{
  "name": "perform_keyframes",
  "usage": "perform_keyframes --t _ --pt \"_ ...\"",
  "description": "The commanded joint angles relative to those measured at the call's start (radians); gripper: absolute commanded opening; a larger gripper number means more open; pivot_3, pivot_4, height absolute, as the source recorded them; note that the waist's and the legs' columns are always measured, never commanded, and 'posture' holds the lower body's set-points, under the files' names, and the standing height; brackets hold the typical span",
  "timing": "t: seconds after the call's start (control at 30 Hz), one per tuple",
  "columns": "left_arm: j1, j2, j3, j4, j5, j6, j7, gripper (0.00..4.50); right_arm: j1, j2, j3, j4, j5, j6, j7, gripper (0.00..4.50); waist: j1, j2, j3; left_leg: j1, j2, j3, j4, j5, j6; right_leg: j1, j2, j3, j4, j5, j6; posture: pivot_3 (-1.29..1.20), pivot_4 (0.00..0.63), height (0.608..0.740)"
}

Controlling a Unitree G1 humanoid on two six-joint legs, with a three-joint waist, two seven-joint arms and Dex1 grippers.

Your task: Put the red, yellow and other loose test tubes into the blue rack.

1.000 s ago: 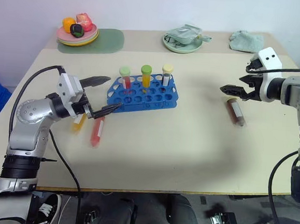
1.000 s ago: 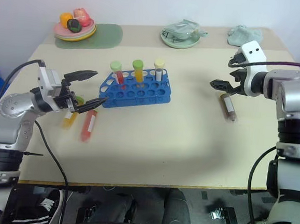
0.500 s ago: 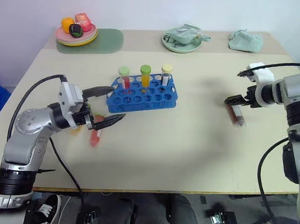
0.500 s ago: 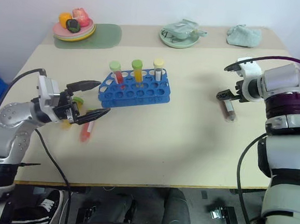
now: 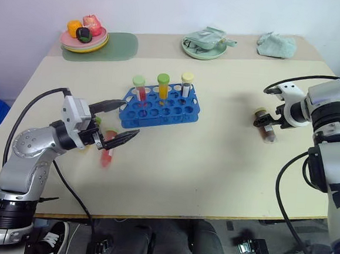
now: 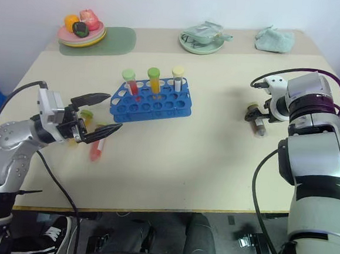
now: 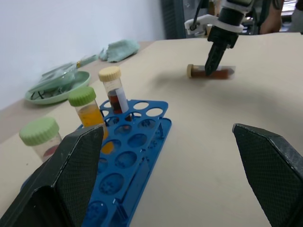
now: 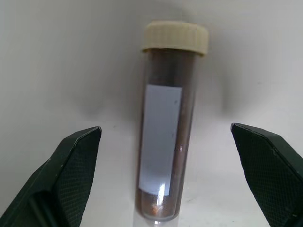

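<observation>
From the head view, the right gripper [image 5: 269, 119] is hanging spread wide over the brown tube [image 5: 266, 130] lying flat, seemingly pointing toward the robot. The right wrist view is showing it lengthwise between the fingers [image 8: 71, 175]. The left gripper [image 5: 116, 120], released, is hovering beside the blue rack [image 5: 160, 107].

Our two arms [image 5: 29, 151] are built of rounded silver-grey metal shells joined by black ribbed collars, with white housings at the wrists [image 5: 76, 117]. A black cable [image 5: 39, 102] loops from each forearm. Our left gripper [image 5: 118, 120] and right gripper [image 5: 264, 118] each carry two black tapered fingers [image 7: 71, 170], finely cross-hatched on their inner faces.
</observation>
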Motion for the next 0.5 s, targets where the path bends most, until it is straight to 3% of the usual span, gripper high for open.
perform_keyframes --t 0.03,0.2,0.27,0.43,0.47,0.5 --pt "0.013 0.012 0.032 -0.062 -0.011 0.002 0.022 4.45 -0.030 0.008 -0.044 0.017 -0.010 0.002 -0.048 4.50 -0.001 0.000 0.000 0.000 0.000 0.000 0.000 0.000 0.000 0.000 0.000 0.000 0.000 0.000 0.000 0.00 0.150 0.740" --pt "0.027 0.017 0.040 -0.094 -0.017 0.023 0.050 4.45 -0.008 0.024 -0.077 0.031 -0.008 -0.004 -0.082 4.50 -0.003 0.000 0.000 0.000 0.000 0.000 0.000 0.000 0.000 0.000 0.000 0.000 0.000 0.000 0.000 0.00 0.150 0.740" --pt "0.029 0.020 0.043 -0.100 -0.018 0.029 0.055 4.50 -0.006 0.028 -0.100 0.034 -0.001 -0.001 -0.102 3.68 -0.008 0.000 0.000 0.000 0.000 0.000 0.000 0.000 0.000 0.000 0.000 0.000 0.000 0.000 0.000 0.00 0.150 0.740" --pt "0.014 0.025 0.039 -0.114 -0.018 0.047 0.074 4.50 -0.010 0.033 -0.123 0.030 -0.003 -0.002 -0.115 1.13 -0.017 0.000 0.000 0.000 0.000 0.000 0.000 0.000 0.000 0.000 0.000 0.000 0.000 0.000 0.000 0.00 0.150 0.740" --pt "0.008 0.024 0.036 -0.114 -0.017 0.050 0.077 4.50 -0.014 0.034 -0.130 0.028 0.000 -0.001 -0.116 0.79 -0.017 0.000 0.000 0.000 0.000 0.000 0.000 0.000 0.000 0.000 0.000 0.000 0.000 0.000 0.000 0.00 0.150 0.740" --pt "0.003 0.023 0.033 -0.113 -0.015 0.050 0.079 4.50 -0.020 0.034 -0.136 0.025 0.003 0.001 -0.112 0.79 -0.017 0.000 0.000 0.000 0.000 0.000 0.000 0.000 0.000 0.000 0.000 0.000 0.000 0.000 0.000 0.00 0.150 0.740"
